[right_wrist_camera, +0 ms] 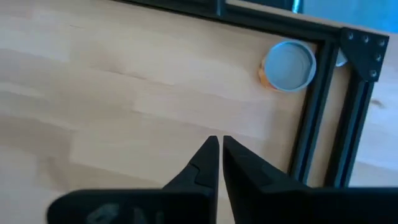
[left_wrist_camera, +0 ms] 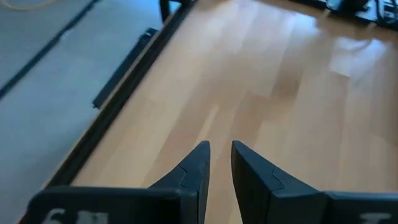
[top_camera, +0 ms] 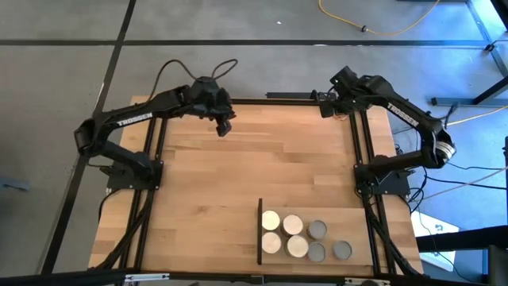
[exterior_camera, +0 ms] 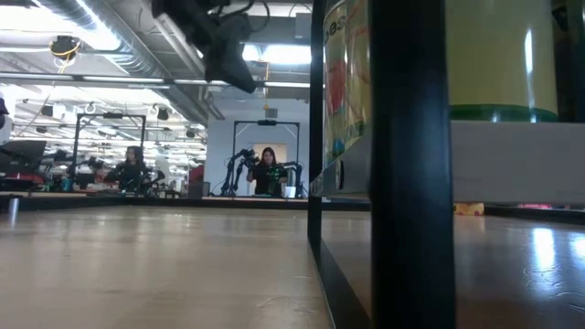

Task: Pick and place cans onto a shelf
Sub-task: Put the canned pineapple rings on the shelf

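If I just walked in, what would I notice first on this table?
A bunch of little round cans huddled at the near edge of the wooden table, four cream-topped and three grey-topped, beside the shelf's thin black edge. Two dark arms reach in from the sides, the left gripper and the right gripper, both holding nothing.

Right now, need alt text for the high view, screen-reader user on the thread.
Seven cans sit clustered near the bottom edge of a wooden table, four cream-topped and three grey-topped, beside the shelf's thin black edge. Both arms are drawn back to the far edge, the left pincer and right pincer holding nothing.
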Controlling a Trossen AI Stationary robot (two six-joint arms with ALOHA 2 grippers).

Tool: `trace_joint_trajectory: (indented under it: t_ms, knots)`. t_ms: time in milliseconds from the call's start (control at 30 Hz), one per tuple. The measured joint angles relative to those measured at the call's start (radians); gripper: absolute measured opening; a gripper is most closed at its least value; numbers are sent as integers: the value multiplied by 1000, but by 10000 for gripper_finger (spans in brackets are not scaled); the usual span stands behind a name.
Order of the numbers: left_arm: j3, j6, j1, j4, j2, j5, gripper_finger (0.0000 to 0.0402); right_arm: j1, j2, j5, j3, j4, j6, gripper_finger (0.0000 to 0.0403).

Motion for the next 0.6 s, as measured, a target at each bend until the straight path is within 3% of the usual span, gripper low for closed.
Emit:
trace_joint_trajectory:
  t_ms: [133,367,600]
  knots:
    - [0,32,28,-3,22,66,58,-22,63,1,0,-3,9,44]
    - [0,94,34,3,20,69,58,-58,195,1,0,-18,56,94]
    - [0,130,34,2,20,68,58,-117,294,29,0,31,31,103]
